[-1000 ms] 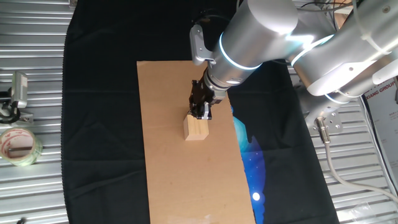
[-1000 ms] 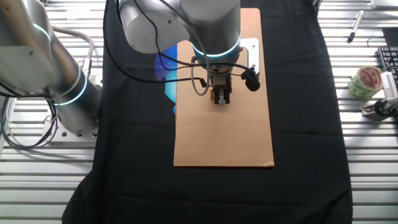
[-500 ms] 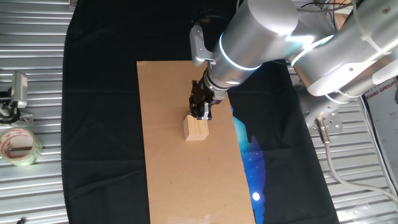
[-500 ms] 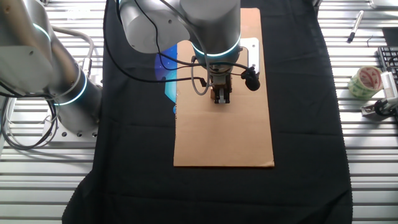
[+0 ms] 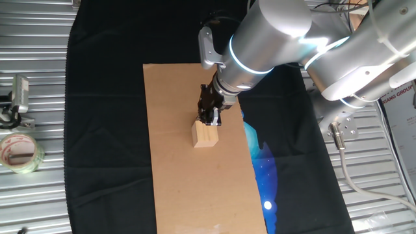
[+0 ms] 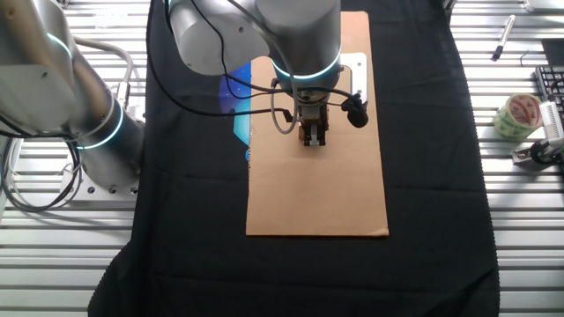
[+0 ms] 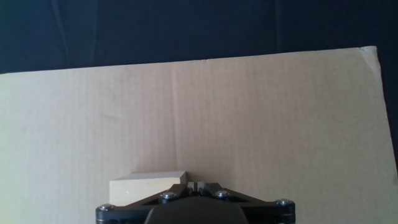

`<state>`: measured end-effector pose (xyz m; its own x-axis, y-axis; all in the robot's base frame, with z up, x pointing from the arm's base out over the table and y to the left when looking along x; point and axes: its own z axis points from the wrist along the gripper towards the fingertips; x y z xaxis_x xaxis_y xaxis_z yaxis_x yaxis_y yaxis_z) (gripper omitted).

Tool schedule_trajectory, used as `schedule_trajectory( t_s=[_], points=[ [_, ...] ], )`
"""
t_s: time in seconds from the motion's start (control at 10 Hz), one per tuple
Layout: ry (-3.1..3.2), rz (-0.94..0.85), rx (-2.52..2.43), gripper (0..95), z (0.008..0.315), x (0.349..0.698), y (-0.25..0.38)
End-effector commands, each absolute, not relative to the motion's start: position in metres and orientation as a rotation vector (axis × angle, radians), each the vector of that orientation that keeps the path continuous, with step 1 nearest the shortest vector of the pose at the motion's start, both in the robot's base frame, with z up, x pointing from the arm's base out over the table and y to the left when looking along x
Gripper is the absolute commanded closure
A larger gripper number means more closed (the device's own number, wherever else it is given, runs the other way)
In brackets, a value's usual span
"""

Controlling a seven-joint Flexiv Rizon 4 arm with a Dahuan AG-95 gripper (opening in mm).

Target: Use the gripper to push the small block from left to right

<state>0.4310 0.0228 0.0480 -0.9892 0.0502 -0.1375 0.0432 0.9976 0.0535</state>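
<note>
A ribbed metal worktop point(image 5: 39, 78) is covered in its middle by a black cloth point(image 5: 104, 130). A long brown cardboard sheet point(image 5: 175, 188) lies flat on the cloth. Beside one long edge of the sheet the cloth shows a bright blue print point(image 5: 263, 169).

Near one side edge of the worktop, off the cloth, sits a clear tape roll point(image 5: 19, 153), with a small metal clip-like tool point(image 5: 16, 97) close by. In the other fixed view a pen point(image 6: 502, 37) lies near a far corner of the worktop.

A thick silver arm point(image 5: 279, 32) with a blue-lit ring reaches in over the cardboard, its wrist pointing steeply down. A black cable loops around the wrist. At its end the narrow black claw point(image 5: 209, 118) hangs with its tips low over the sheet.

The block point(image 5: 204, 132), a small pale wooden cube, stands on the cardboard about midway along the sheet. The claw tips sit right at the top back edge of the block, touching or nearly so. In the other fixed view the claw point(image 6: 315, 139) hides the block.

In the hand view the claw point(image 7: 198, 184) shows its two fingertips pressed together, with only a thin slit between them, holding nothing. The block point(image 7: 148, 186) lies just beside the tips, offset to the left of that view.
</note>
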Motion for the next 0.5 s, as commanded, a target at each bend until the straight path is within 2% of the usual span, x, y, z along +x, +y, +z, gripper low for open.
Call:
schedule_trajectory(
  t_s=[0.1,0.5],
  points=[
    [2.996,0.069,0.074,95.0,0.0479,0.431,0.0228],
    [2.995,0.068,0.08,95.0,0.0472,0.4313,0.0249]
  ],
)
